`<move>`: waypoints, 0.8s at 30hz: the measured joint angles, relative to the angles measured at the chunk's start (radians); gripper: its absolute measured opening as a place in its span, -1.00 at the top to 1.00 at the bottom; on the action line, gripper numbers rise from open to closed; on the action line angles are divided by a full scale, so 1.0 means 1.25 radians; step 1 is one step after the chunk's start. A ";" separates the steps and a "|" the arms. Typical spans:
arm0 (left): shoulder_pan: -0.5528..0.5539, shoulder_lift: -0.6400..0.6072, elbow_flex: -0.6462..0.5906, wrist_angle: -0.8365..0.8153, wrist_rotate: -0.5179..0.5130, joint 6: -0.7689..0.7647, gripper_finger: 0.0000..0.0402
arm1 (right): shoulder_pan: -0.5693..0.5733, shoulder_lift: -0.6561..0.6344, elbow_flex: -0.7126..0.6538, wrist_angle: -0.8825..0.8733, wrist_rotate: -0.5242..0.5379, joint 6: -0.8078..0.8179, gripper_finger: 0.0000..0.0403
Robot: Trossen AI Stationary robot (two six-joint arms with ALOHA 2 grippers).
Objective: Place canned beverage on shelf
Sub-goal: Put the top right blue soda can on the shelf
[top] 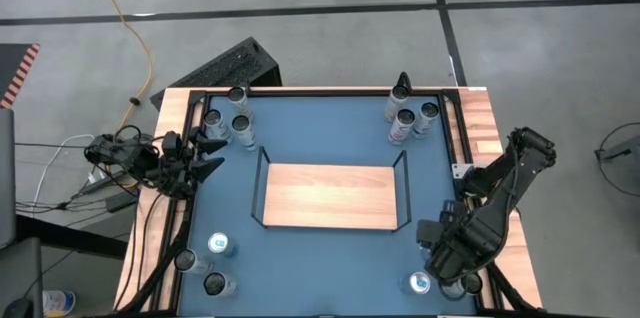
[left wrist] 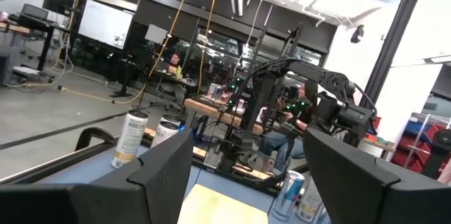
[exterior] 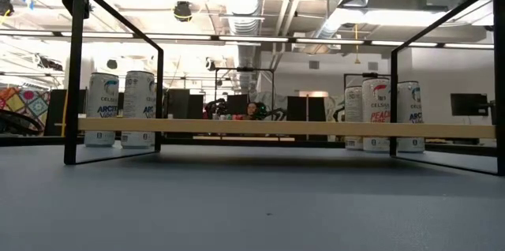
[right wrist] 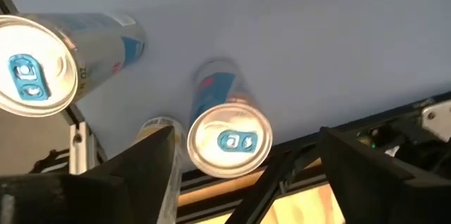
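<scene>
Canned beverage (right wrist: 229, 141) stands upright on blue tabletop (right wrist: 317, 48), just below right gripper (right wrist: 243, 182), centred between its released jaws. Approach step: next, descend, clench, carry to bare shelf (top: 330, 196). Left gripper (top: 207, 155) waits, jaws spread, holding nothing.

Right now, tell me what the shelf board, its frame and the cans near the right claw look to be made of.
Shelf board: light wood, matte, visible grain; solid or veneer is unclear.
Shelf frame: thin black rod, probably painted metal wire.
Can under the open right claw: likely aluminium, with a shiny silver top, pull tab and printed blue wall. The can beside it looks alike.
</scene>
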 joint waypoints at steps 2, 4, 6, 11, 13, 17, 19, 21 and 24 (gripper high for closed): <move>0.000 0.000 0.000 0.000 0.000 0.000 -0.28 | 0.000 0.000 0.000 0.000 -0.025 0.004 -0.78; 0.000 0.000 0.000 -0.003 0.000 0.000 -0.28 | 0.004 0.002 0.000 0.001 -0.029 0.004 -0.82; 0.000 0.000 0.000 -0.004 0.000 0.000 -0.28 | 0.007 0.013 0.000 -0.005 -0.025 -0.001 -0.84; 0.000 0.000 0.000 -0.005 0.000 -0.002 -0.28 | 0.028 0.060 0.000 -0.019 -0.026 -0.029 -0.85; 0.000 0.000 0.000 -0.004 -0.001 -0.003 -0.28 | 0.037 0.082 0.000 -0.018 -0.026 -0.040 -0.85; 0.000 0.000 0.000 -0.004 -0.001 -0.004 -0.28 | 0.043 0.119 0.000 -0.037 -0.027 -0.074 -0.85; 0.000 0.000 0.000 -0.004 -0.001 -0.004 -0.28 | 0.042 0.134 0.000 -0.037 -0.026 -0.093 -0.85; 0.000 0.000 0.000 -0.004 -0.001 -0.006 -0.28 | 0.040 0.143 0.000 -0.037 -0.025 -0.109 -0.85; 0.000 0.000 0.000 -0.004 -0.001 -0.006 -0.28 | 0.037 0.145 0.000 -0.036 -0.012 -0.114 -0.85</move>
